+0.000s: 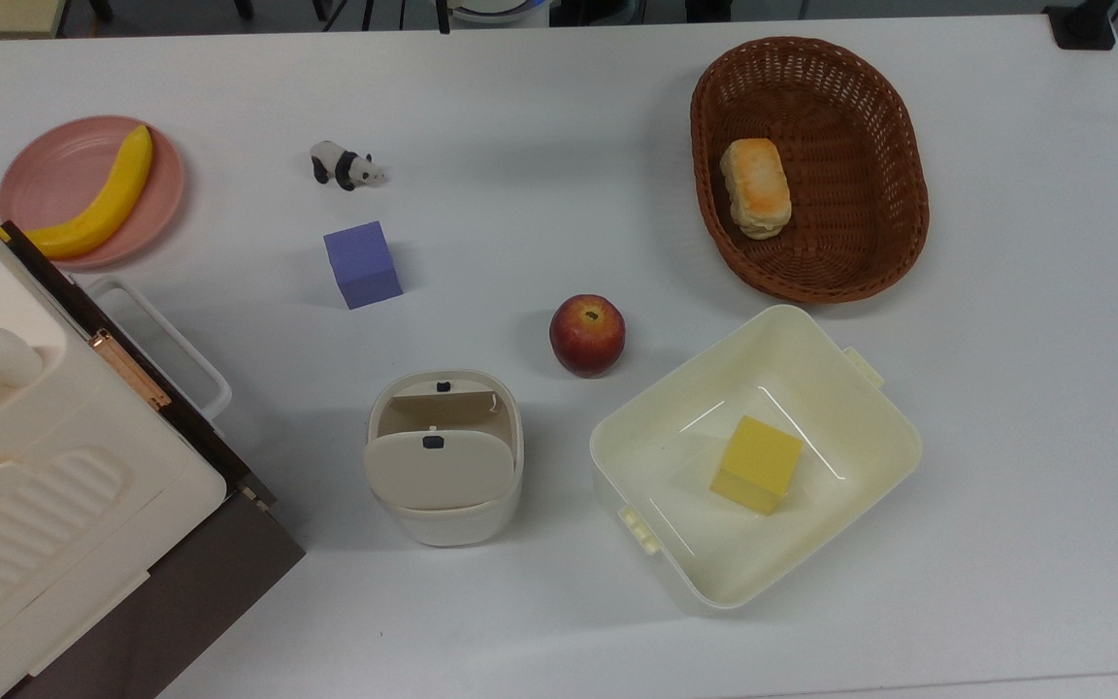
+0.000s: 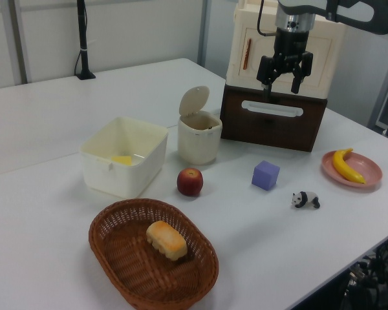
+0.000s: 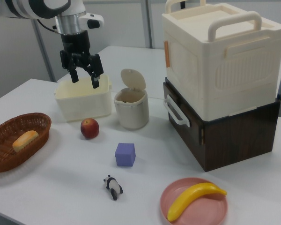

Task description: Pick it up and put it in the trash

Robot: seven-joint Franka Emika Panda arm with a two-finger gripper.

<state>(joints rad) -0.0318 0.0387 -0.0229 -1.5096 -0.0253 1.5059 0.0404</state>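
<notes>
Here the end effector (image 2: 284, 73) hangs in the air above the tabletop (image 1: 559, 126), its two fingers spread wide with nothing between them; in the right view it (image 3: 83, 71) is seen over the square cream tub (image 3: 83, 101), and in the left view it appears in front of the big cream appliance (image 2: 286, 39) on its dark brown base (image 2: 271, 119). The trash (image 1: 444, 456) stands upright with its beige flap lid (image 2: 193, 101) tipped up, so the mouth is uncovered; what lies inside cannot be made out, and I cannot tell where the paper wad is. The red apple (image 1: 587, 335) sits just beside the tub (image 1: 755, 456), between it and the trash; a yellow block (image 1: 756, 464) rests inside the tub. A purple cube (image 1: 362, 264) lies near the panda figurine (image 1: 345, 165), apart from it; a banana (image 1: 101, 197) rests on a pink plate (image 1: 45, 155) close to the appliance; a bread roll (image 1: 756, 187) lies in the brown wicker basket (image 1: 870, 136), well apart from the trash.
</notes>
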